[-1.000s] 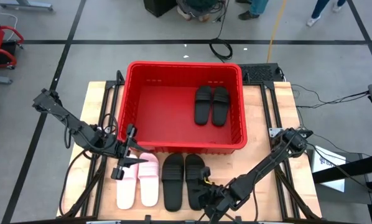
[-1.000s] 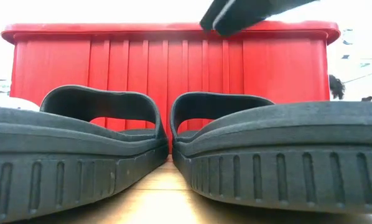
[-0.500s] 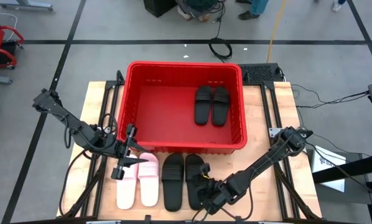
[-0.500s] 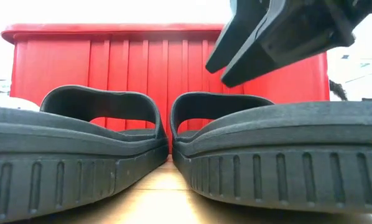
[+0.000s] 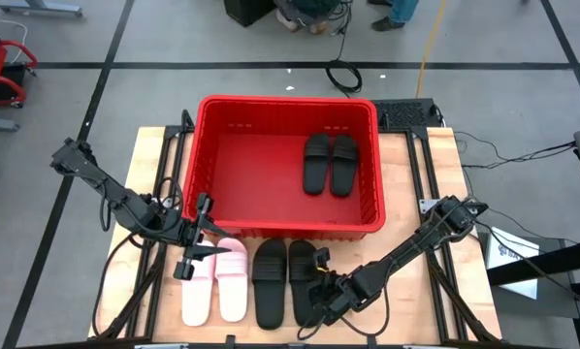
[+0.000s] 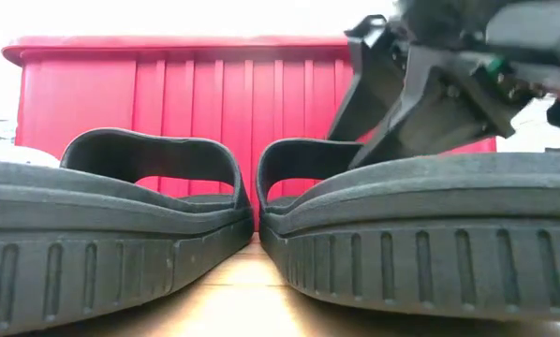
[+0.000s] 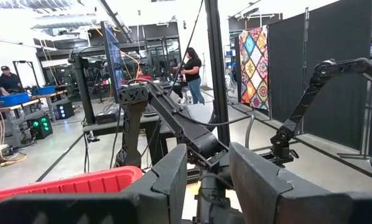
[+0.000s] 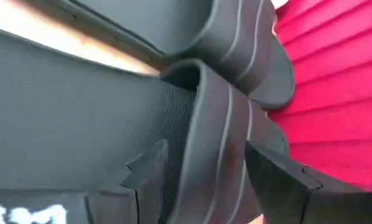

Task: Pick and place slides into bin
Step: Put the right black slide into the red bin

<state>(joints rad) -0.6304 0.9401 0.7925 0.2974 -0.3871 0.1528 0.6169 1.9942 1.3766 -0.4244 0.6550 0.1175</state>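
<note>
Seen from above: bright red bin [image 5: 285, 165] at the table's middle, already holding one pair of black slides [image 5: 329, 163] toward its right wall. On the bare wood in front of the bin's near wall, still four to go: a pale pink pair [image 5: 215, 279] on the left and a black pair [image 5: 286, 281] just beside it on the right.

Right gripper [image 5: 316, 296] had moved in from beyond the black pair's near right corner over the last second, dropping lower and ending right over the strap of the right-hand black slide [image 6: 420, 234]. Fingers spread apart, straddling that slide's strap [image 8: 220, 124], not yet closed on it. Judged as a grasp about to begin, with lift and carry to the bin still ahead.

Left gripper [image 5: 195, 249] unchanged, parked near the bin's front left corner above the pink pair, fingers parted and empty.
</note>
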